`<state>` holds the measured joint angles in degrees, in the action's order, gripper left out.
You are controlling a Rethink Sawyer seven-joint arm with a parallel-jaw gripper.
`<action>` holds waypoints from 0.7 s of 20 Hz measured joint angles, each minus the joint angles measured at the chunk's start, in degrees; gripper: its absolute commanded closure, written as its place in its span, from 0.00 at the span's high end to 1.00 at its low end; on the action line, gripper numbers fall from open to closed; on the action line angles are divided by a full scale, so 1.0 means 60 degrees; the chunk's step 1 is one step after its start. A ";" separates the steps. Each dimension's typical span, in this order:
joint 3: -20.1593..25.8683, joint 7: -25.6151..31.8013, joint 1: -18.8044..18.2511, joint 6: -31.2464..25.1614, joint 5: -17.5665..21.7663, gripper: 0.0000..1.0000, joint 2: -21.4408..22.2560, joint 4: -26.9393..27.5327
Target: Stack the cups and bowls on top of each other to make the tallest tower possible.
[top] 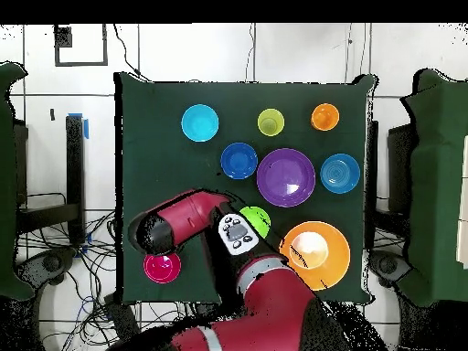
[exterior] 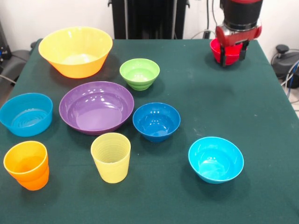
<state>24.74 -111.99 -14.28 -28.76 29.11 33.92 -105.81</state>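
Nearest you in the front view: orange cup (exterior: 26, 164) at the corner, pale yellow ribbed cup (exterior: 111, 156) beside it, cyan bowl (exterior: 216, 159) off to the other side. All three stand alone, upright, nothing in them.

Next row back: light blue straight-sided bowl (exterior: 26, 114), wide purple bowl (exterior: 96, 107), dark blue bowl (exterior: 156, 121). Purple and dark blue sit just beside each other; you cannot tell whether the rims touch. All separate, none stacked.

Further back: lime green bowl (exterior: 139, 73) and the large yellow-orange bowl (exterior: 75, 51), also single.

Far corner: the gripper (exterior: 233, 55) hangs low over the tower (exterior: 217, 51), a red piece on the green table cover (exterior: 210, 102). Dark fingers come down in front of it. The jaws are open, not closed on it. You cannot tell from either view whether cup and bowl are nested; the arm hides most of it. In the overhead view the red piece (top: 162, 267) shows just beside the arm's end.

Progress, judged: early. At most one short red stack exists; eight pieces remain loose and well apart from it. Most of the build is left.

Writing: none readable on cups, bowls or arm.
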 measured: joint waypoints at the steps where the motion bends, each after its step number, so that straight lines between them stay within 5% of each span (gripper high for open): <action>1: 0.0056 0.0000 -0.0094 -0.0058 0.0075 1.00 -0.0063 0.0081; 14: 0.0607 0.0018 -0.0734 -0.0826 0.0499 1.00 -0.0429 0.0700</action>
<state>28.38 -111.89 -18.68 -33.71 32.10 31.35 -101.61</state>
